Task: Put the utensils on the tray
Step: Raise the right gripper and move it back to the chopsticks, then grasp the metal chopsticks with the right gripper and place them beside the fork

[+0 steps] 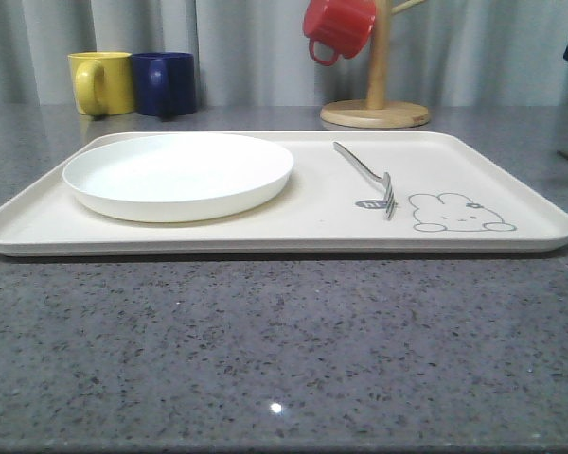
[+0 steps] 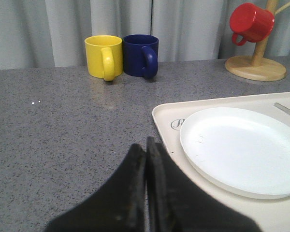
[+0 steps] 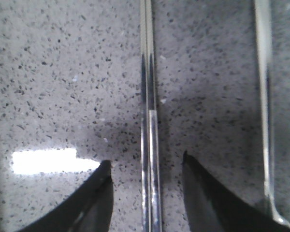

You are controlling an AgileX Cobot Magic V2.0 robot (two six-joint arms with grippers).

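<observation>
Front view: bare grey speckled tabletop (image 1: 284,359) sits nearest the cam, then the cream tray (image 1: 218,235) across the middle. On the tray, left half, a white plate (image 1: 178,174); right of it the fork (image 1: 367,177) lies flat, handle toward the back, tines toward the cam, ending just beside the rabbit drawing (image 1: 457,214). Behind the tray: yellow mug (image 1: 101,82) touching or nearly touching a navy mug (image 1: 165,83) at back left, wooden mug stand (image 1: 376,104) w/ a red mug (image 1: 338,28) hanging at back right.

Left wrist view: left pincer (image 2: 146,193) w/ fingers pressed together, nothing between them, above the tabletop just beside the tray's corner. Plate sits on the tray near that corner; a bit of the fork handle at the frame edge. Mugs and stand well beyond.

Right wrist view: right pincer (image 3: 147,171) spread apart, low over the tabletop, one finger on each side of the chopsticks (image 3: 149,121), which lie side by side off the tray; contact w/ fingers not clear. Another slim silver utensil handle (image 3: 266,106) lies near, roughly parallel; can't tell which piece.
</observation>
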